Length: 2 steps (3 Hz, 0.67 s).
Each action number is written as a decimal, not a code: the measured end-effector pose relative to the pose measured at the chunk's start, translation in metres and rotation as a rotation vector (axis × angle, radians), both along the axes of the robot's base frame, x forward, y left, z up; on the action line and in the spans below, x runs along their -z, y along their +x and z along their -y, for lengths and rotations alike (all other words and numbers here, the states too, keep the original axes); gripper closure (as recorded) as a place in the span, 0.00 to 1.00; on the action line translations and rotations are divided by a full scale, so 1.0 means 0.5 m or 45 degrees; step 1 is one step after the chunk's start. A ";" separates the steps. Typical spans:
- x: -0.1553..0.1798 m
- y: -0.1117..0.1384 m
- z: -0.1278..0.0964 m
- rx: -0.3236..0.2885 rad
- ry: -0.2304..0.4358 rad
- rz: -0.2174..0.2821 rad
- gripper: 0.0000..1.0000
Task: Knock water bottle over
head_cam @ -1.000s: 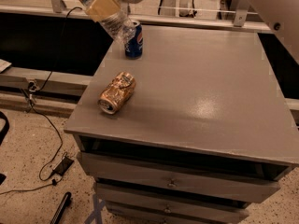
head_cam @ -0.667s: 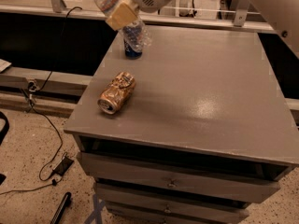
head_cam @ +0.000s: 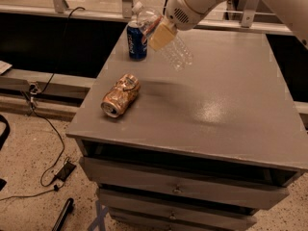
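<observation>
The water bottle (head_cam: pixel 179 54) is clear ribbed plastic with a white cap at its upper left end. It hangs tilted in the air above the back of the grey table (head_cam: pixel 226 105). My gripper (head_cam: pixel 161 35), with a yellowish finger pad across the bottle's middle, is shut on it and comes in from the upper right on the white arm. The bottle's lower end points down and to the right, just above the tabletop. The blue soda can (head_cam: pixel 136 40) stands upright just left of the bottle. The crushed gold can (head_cam: pixel 120 95) lies on its side near the table's left front.
The table has drawers (head_cam: pixel 178 189) below its front edge. A dark ledge and metal rail (head_cam: pixel 57 8) run behind and to the left. Cables (head_cam: pixel 50 143) and a black object (head_cam: pixel 62 214) lie on the speckled floor at the left.
My gripper has carried the bottle to the right, from the table's back left corner past the blue can, and the bottle now hangs lower over the tabletop.
</observation>
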<state>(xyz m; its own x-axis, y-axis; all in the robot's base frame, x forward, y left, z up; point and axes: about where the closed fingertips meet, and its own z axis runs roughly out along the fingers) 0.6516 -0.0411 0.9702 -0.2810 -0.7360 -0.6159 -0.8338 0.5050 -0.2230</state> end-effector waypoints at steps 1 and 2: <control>0.056 -0.009 0.033 -0.053 -0.065 -0.174 1.00; 0.123 -0.042 0.051 -0.137 -0.063 -0.381 1.00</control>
<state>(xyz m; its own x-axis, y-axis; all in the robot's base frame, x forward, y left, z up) 0.6305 -0.0666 0.9090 -0.3628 -0.7985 -0.4804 -0.9143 0.4047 0.0178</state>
